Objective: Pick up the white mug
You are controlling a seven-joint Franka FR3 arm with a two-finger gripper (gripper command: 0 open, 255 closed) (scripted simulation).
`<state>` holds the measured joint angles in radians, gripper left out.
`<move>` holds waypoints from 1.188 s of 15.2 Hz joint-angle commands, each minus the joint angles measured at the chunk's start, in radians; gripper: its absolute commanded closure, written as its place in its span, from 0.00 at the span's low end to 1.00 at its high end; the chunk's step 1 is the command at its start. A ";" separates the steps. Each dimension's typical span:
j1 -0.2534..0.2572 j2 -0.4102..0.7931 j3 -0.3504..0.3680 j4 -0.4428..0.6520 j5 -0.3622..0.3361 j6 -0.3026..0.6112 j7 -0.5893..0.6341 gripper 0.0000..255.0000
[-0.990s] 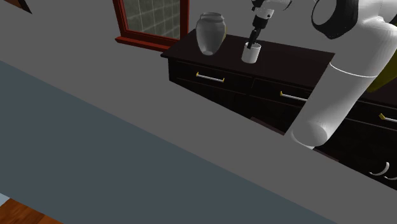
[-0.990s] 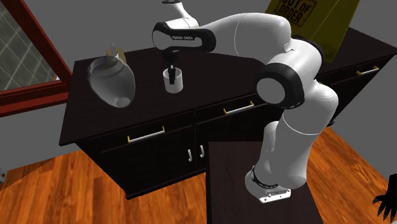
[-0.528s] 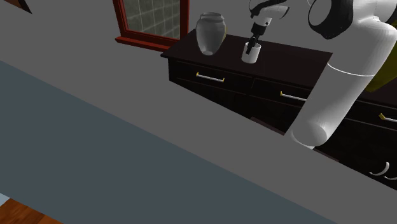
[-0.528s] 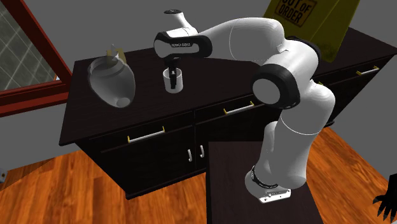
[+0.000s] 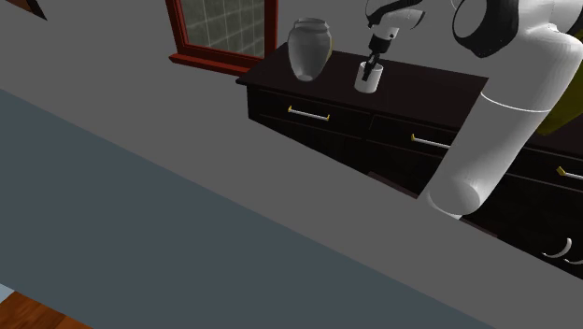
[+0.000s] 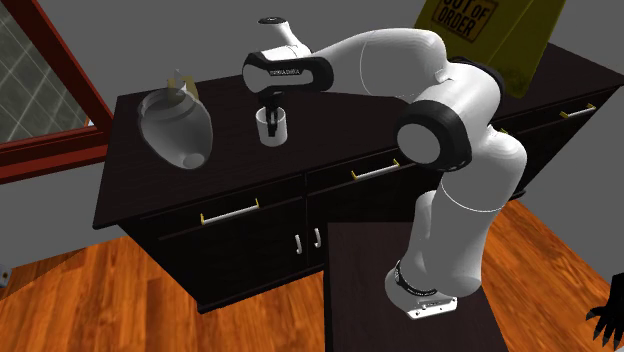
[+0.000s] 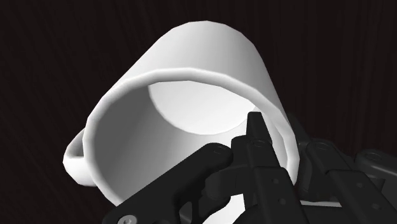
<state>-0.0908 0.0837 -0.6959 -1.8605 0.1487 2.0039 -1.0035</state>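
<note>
End effector (image 5: 373,64) is down at the rim of the mug (image 7: 191,76), on the side of the rim roughly across from the handle (image 7: 75,159). Honestly can't tell from these shots whether it's clamped or loose.

The mug stands upright on the dark counter (image 6: 230,150), toward the end where the grey vase (image 6: 175,128) stands. It's set well in from that end edge and about midway between the front and back edges. The vase is near it but not touching.

Handling-wise, my guess is it's stiff and fairly light. The surface looks smooth, so probably a bit slippery, and if it's ceramic it'd chip or crack if dropped. The walls won't give, so pinching the wall at the rim, one side in and one side out, seems the sensible hold. I'd want that pinch deep enough that the mug doesn't swing or slide out on the lift. The handle side will likely hang a touch heavier, so expect some tilt.

Looks-wise it's plain white, a straight cylinder with a thick rounded rim, a small loop handle, and nothing inside.
</note>
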 commanded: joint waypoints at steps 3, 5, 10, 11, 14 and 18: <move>0.000 0.001 0.000 0.002 0.001 -0.001 0.000 1.00; 0.000 -0.004 0.000 0.023 -0.005 -0.026 0.005 1.00; 0.001 -0.013 -0.002 0.082 -0.015 -0.091 0.015 1.00; 0.001 -0.014 -0.002 0.094 -0.016 -0.104 0.017 1.00; 0.000 -0.016 -0.003 0.133 -0.018 -0.144 0.021 1.00; -0.002 -0.013 -0.004 0.189 -0.018 -0.198 0.024 1.00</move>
<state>-0.0924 0.0681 -0.6996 -1.6871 0.1295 1.8199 -0.9798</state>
